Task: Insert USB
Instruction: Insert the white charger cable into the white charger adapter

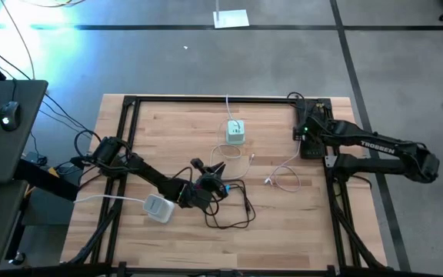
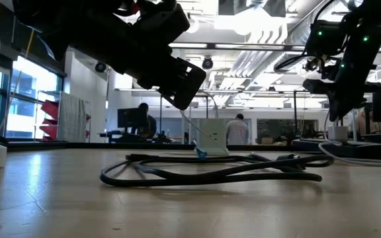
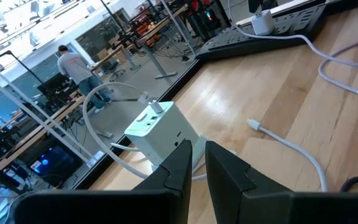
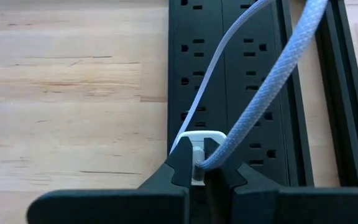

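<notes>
Left gripper (image 1: 220,171) sits low over the light wooden table (image 1: 168,135), near mid-table, fingers (image 3: 229,180) drawn nearly together with a narrow gap; nothing visible between them. Ahead of it stands the pale green-and-white cube charger (image 3: 160,127) with a white cable (image 3: 98,118) plugged into its top. A loose white USB cable end (image 3: 253,125) lies on the wood nearby, apart from the charger. A tangled black cord (image 2: 210,173) lies below the left gripper. Right gripper (image 4: 199,168) rests at the black power strip (image 4: 229,74), fingers closed around a white plug (image 4: 197,140).
</notes>
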{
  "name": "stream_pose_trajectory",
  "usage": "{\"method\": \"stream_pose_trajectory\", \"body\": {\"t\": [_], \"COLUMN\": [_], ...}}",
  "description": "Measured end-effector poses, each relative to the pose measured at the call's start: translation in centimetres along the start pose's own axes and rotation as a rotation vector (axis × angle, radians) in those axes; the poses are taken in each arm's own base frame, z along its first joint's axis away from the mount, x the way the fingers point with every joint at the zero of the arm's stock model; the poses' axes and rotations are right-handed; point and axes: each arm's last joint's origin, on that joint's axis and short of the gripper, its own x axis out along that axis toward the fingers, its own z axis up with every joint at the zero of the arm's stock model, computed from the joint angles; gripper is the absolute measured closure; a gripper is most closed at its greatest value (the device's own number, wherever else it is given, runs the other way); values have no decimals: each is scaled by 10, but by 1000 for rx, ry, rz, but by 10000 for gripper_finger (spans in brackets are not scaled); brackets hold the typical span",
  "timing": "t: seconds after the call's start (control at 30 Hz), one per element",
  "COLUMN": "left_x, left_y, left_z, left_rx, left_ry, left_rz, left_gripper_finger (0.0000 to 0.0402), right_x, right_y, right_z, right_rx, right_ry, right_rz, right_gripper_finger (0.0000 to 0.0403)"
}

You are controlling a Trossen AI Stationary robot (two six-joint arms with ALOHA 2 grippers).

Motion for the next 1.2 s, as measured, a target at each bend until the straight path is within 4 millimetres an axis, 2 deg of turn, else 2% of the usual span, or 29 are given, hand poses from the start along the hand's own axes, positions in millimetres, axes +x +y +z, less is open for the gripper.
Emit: {"method": "stream_pose_trajectory", "body": {"t": [0.17, 0.43, 0.63, 0.9, 1.2], "left_x": [0, 0, 0, 0, 0], "left_y": [0, 0, 0, -1, -1], "left_z": [0, 0, 0, 0, 0], "left_rx": [0, 0, -1, -1, -1], "left_ry": [0, 0, -1, -3, -3], "left_rz": [0, 0, -11, -22, -22], "left_gripper_finger": [377, 377, 377, 377, 377], "right_x": [0, -15, -9, -2, 0], "right_y": [0, 4, 0, 5, 2], "right_z": [2, 14, 10, 15, 19], "right_rx": [-1, 0, 2, 9, 13], "right_ry": [-2, -17, 79, 74, 84], "right_rz": [-1, 24, -22, -13, -22], "right_gripper_finger": [403, 403, 403, 403, 403]}}
